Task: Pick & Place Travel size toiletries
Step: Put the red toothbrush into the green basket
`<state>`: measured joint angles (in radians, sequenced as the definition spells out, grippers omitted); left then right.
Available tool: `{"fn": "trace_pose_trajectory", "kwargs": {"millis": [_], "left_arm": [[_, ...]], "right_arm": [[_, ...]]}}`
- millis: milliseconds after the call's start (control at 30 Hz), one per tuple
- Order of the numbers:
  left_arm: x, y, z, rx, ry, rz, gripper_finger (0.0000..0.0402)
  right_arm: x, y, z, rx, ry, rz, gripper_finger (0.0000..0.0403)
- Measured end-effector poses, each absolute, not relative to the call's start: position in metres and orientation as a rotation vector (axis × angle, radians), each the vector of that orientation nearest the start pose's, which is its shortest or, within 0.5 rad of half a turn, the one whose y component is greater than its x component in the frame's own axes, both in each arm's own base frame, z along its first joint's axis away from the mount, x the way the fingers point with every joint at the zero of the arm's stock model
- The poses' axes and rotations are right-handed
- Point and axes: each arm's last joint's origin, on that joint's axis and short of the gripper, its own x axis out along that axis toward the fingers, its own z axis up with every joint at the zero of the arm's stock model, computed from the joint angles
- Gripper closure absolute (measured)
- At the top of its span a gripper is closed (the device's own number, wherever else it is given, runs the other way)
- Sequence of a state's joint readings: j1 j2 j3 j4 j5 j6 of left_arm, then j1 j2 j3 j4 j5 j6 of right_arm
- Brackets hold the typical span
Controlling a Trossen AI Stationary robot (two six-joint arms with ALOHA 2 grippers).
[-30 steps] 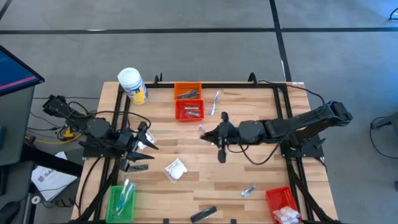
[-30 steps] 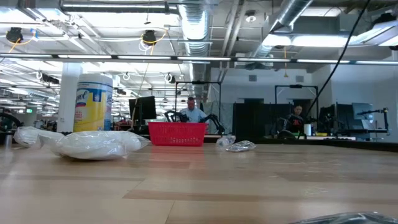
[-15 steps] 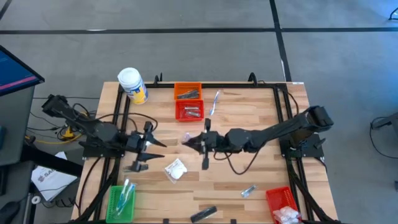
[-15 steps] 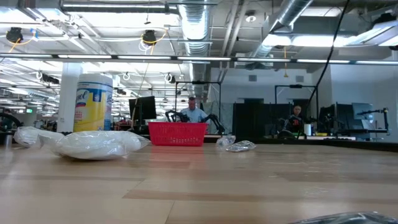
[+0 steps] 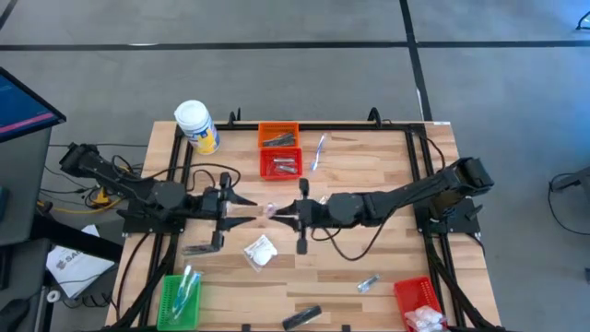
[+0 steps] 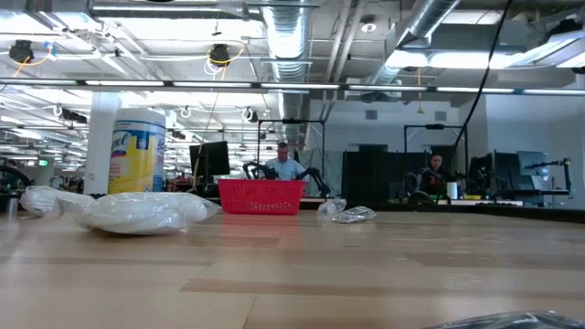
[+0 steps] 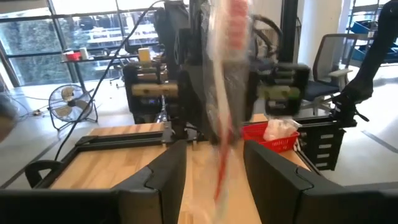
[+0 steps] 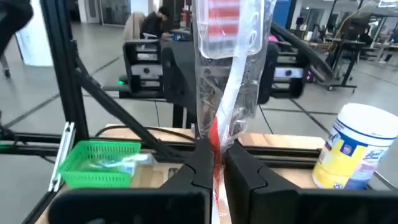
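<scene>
Over the table's middle, a clear-plastic-wrapped red-and-white stick (image 8: 225, 74) is clamped in the right gripper (image 5: 293, 214) and offered between the left gripper (image 5: 241, 208)'s parted fingers; a mistimed release could drop it.

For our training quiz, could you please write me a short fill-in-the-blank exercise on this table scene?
The clear-wrapped stick is gripped by the ____ pincer. The left pincer, facing it, stands ____. The orange basket adjoins a ____ basket. The white jar bears a ____ label.
Missing words: right; open; red; yellow.
</scene>
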<state>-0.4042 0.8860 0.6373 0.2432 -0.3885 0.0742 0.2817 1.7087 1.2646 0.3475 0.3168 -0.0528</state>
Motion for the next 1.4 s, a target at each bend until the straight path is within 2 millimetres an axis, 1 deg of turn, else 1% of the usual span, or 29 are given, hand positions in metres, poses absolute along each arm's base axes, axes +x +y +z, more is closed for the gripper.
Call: {"fn": "trace_pose_trajectory", "kwargs": {"millis": [67,100,133,300,367,500,667,767,900,1033,1133,1267,1400], "left_arm": [[0.19,-0.069,0.305,0.074,0.004,-0.016,0.0247],[0.192,-0.07,0.304,0.073,0.005,-0.015,0.0247],[0.193,-0.07,0.302,0.078,0.017,-0.015,0.0247],[0.2,-0.074,0.298,0.085,0.014,-0.036,0.0247],[0.202,-0.075,0.296,0.091,0.022,-0.035,0.0247],[0.202,-0.074,0.297,0.1,0.015,-0.025,0.0247],[0.196,-0.072,0.298,0.086,0.038,-0.02,0.0244],[0.194,-0.071,0.299,0.079,0.036,-0.033,0.0229],[0.193,-0.074,0.299,0.054,0.04,-0.119,0.0189],[0.199,-0.072,0.295,0.04,0.057,-0.079,0.0143],[0.2,-0.071,0.295,0.041,0.059,-0.07,0.0121],[0.2,-0.071,0.295,0.045,0.052,-0.062,0.011],[0.2,-0.071,0.295,0.045,0.052,-0.059,0.0116]], "right_arm": [[0.39,0.106,0.299,-0.102,0.133,-0.05,0.0394],[0.396,0.109,0.298,-0.104,0.127,-0.048,0.0394],[0.401,0.111,0.298,-0.102,0.118,-0.047,0.0393],[0.412,0.119,0.298,-0.123,0.127,-0.041,0.0392],[0.413,0.12,0.295,-0.131,0.143,-0.054,0.0392],[0.414,0.118,0.296,-0.135,0.148,-0.09,0.0391],[0.41,0.12,0.296,-0.171,0.173,-0.127,0.0391],[0.409,0.123,0.296,-0.177,0.173,-0.123,0.0391],[0.409,0.123,0.296,-0.177,0.172,-0.124,0.039],[0.41,0.12,0.296,-0.176,0.176,-0.132,0.039],[0.41,0.12,0.296,-0.175,0.174,-0.133,0.039],[0.41,0.119,0.297,-0.17,0.167,-0.136,0.039],[0.411,0.117,0.297,-0.151,0.165,-0.141,0.039]]}}
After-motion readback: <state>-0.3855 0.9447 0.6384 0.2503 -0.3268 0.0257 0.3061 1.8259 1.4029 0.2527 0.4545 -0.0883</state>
